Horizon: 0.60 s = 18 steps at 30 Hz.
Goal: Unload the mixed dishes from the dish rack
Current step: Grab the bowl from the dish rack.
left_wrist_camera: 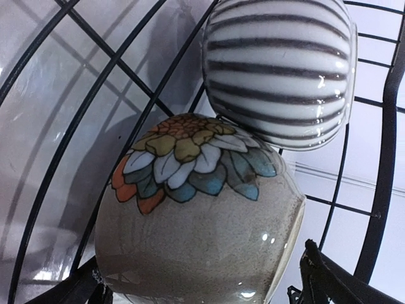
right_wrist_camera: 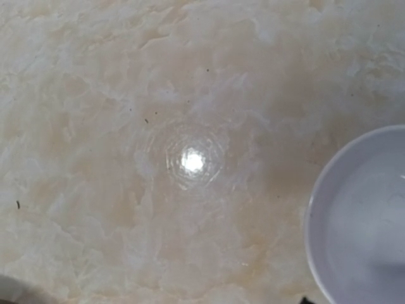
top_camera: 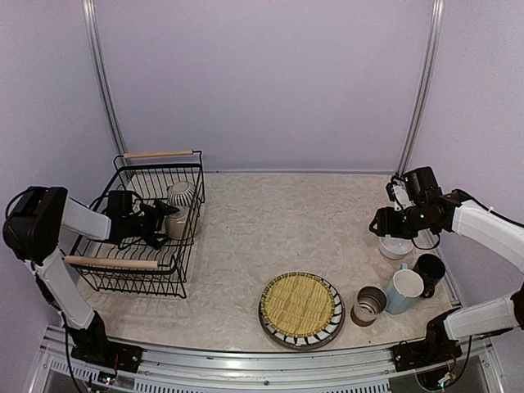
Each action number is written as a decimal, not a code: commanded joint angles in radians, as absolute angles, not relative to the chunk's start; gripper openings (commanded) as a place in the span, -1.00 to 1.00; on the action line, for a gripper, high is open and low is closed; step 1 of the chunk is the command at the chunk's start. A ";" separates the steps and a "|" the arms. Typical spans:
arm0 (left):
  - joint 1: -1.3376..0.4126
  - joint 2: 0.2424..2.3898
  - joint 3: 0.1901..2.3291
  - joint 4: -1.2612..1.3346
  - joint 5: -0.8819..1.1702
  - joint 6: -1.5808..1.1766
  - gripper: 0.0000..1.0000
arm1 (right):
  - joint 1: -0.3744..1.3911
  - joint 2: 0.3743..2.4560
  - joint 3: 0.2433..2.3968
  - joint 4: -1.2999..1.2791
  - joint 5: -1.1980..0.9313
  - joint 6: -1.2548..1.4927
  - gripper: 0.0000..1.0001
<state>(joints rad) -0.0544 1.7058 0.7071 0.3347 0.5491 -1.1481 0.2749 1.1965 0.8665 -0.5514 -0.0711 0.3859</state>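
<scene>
**Beige bowl straight ahead of my left pincer, inside the rack**

My left pincer (top_camera: 161, 220) reached into the dish rack (top_camera: 139, 282) with the beige bowl (left_wrist_camera: 196, 234) directly in front of it. The bowl lay tipped on its side, its mouth toward the right of my wrist view and its painted flank facing up. My jaws stood spread wide, one on each side of the bowl's near end. I could not tell whether they pressed it. The grey-striped pot (left_wrist_camera: 278, 69) lay just beyond, touching the bowl's far shoulder, so a pull back toward me looked the cleaner line. My right pincer (top_camera: 383, 223) hung well apart over the white bowl (top_camera: 396, 247), and I couldn't make out its jaws.
</scene>
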 commanded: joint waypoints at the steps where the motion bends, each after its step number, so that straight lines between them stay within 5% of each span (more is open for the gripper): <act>1: -0.060 1.814 0.673 0.380 0.479 -1.213 0.88 | 0.281 1.175 0.854 -0.557 -0.071 0.391 0.24; 18: -0.062 1.711 0.677 0.265 0.433 -1.107 -0.03 | 0.283 1.157 0.859 -0.564 -0.070 0.395 0.24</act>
<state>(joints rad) -0.0635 1.7439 0.7097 0.4477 0.5125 -1.1343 0.2749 1.1854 0.8665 -0.5518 -0.0711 0.3870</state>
